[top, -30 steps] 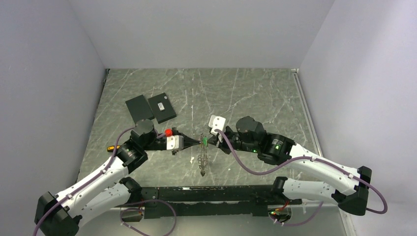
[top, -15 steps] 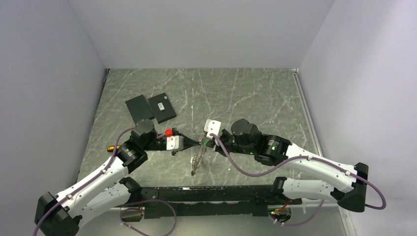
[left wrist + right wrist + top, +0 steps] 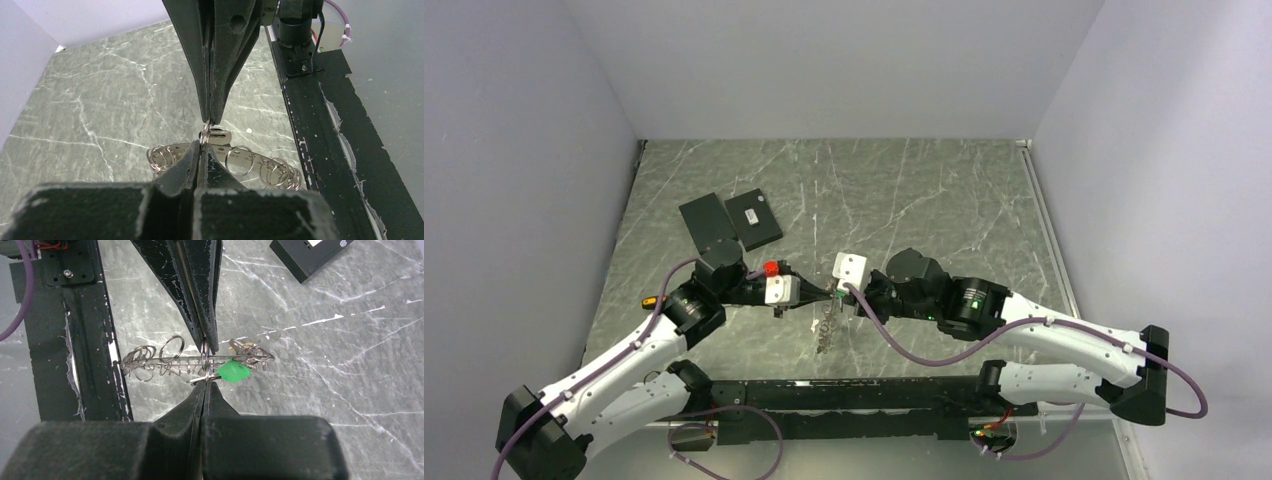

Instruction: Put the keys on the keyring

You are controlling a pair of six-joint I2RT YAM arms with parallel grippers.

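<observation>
The keyring point(image 3: 180, 360), a thin metal ring on a grey chain of small loops with a green tag point(image 3: 232, 371), is held above the marbled surface point(image 3: 924, 190) in the near middle, its chain drooping toward the black rail point(image 3: 854, 395) at the near edge. The left jaws are clenched on the ring from the left. The right jaws meet them tip to tip from the right, also clenched, where a small flat silver blade point(image 3: 197, 380) juts out, though whether they pinch ring or blade I cannot tell; two flat black plates point(image 3: 729, 220) lie side by side, far left.
</observation>
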